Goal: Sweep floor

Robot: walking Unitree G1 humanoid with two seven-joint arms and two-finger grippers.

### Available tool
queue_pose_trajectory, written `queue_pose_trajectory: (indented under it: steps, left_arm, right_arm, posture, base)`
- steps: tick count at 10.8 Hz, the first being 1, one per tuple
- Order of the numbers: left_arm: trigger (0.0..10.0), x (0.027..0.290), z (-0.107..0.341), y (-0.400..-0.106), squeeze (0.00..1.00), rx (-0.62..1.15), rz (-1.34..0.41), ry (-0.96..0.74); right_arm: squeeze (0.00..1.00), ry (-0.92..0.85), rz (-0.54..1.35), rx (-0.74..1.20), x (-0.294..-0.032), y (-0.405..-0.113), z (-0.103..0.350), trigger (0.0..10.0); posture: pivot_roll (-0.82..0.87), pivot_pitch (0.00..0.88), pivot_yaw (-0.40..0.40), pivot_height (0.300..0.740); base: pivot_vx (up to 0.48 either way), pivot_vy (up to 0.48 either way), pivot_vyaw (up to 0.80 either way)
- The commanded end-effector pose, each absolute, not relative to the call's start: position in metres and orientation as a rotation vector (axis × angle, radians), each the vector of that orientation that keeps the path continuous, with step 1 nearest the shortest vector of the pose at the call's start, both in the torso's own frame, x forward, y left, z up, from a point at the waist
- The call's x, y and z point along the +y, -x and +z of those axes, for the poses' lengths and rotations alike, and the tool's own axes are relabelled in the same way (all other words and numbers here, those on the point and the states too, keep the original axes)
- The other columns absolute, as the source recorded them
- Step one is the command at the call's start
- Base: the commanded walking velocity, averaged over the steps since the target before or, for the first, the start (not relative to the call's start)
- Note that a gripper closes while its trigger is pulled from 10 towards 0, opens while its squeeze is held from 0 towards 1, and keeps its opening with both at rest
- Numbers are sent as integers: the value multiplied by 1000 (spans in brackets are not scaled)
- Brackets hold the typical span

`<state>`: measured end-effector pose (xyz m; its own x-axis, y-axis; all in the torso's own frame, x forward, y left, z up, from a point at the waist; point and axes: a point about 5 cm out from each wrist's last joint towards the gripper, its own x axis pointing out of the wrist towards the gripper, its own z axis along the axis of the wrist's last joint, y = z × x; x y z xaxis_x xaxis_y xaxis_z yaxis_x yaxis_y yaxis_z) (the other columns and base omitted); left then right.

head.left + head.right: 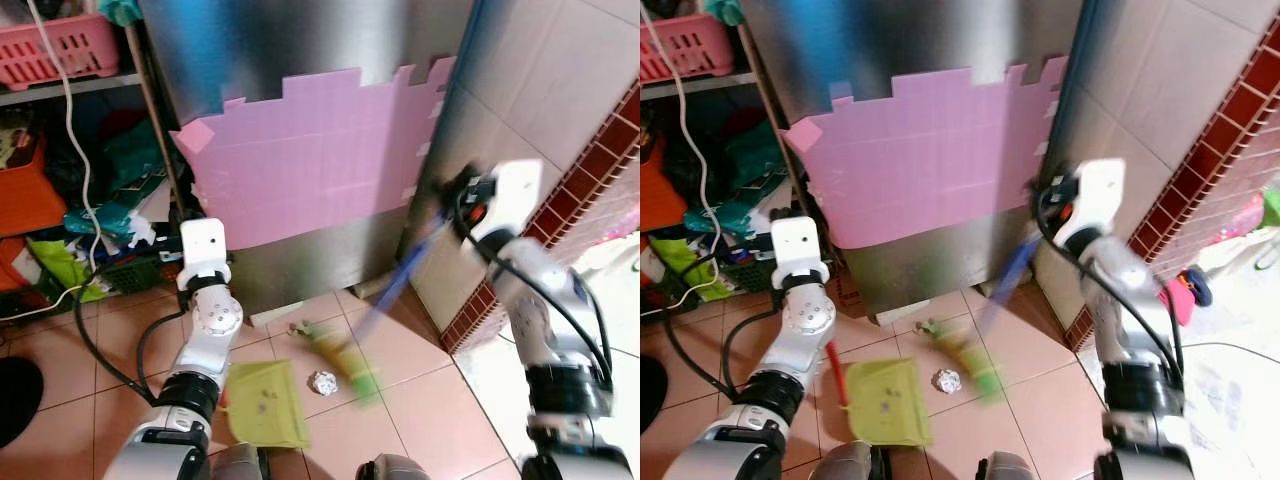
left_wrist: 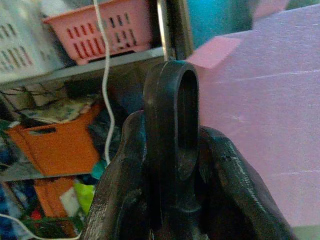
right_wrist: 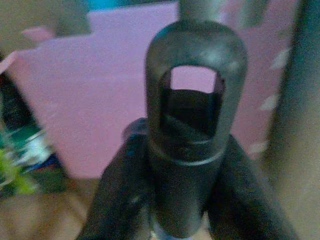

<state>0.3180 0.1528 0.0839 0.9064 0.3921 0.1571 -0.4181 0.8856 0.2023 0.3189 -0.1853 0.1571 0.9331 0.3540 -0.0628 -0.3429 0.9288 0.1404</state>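
- I am standing on a pink tiled floor (image 1: 420, 400) facing a steel cabinet (image 1: 300, 60) with a pink sheet (image 1: 310, 160) on it.
- My right tool (image 3: 192, 150) is pinching the broom (image 1: 390, 290) handle; its green bristles are brushing just beside the foil ball (image 1: 323, 382).
- My left tool (image 2: 172, 150) is pinching the green dustpan (image 1: 265, 403) handle.
- The foil is lying outside the pan, which is holding only specks, so I judge the sweeping unfinished.

No text, label, brand, number or sign can be read anywhere in these views. The pink sheet (image 1: 310, 160) on the steel cabinet is blank, the pink basket (image 1: 55, 45) on the shelf bears no lettering, and the packaging heaped beneath it is too blurred for any print to be made out.
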Motion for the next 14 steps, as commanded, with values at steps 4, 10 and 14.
queue_pose_trajectory:
  steps: [4,10,14]
  left_arm:
    - [10000,161,96,-325,0,-158,449,-279]
    - [10000,157,105,-322,0,-212,452,-273]
    - [10000,157,100,-322,0,-193,437,-273]
  right_arm:
    - [0,-307,455,171,-187,-312,169,10000]
    - [0,-269,258,26,-209,-329,188,10000]
    - [0,-168,200,136,-214,-326,167,10000]
  posture:
    - [-177,0,11,740]
    - [-157,0,2,740]
    - [-157,0,10,740]
  base:
    - [0,0,0]
    - [0,0,0]
    - [0,0,0]
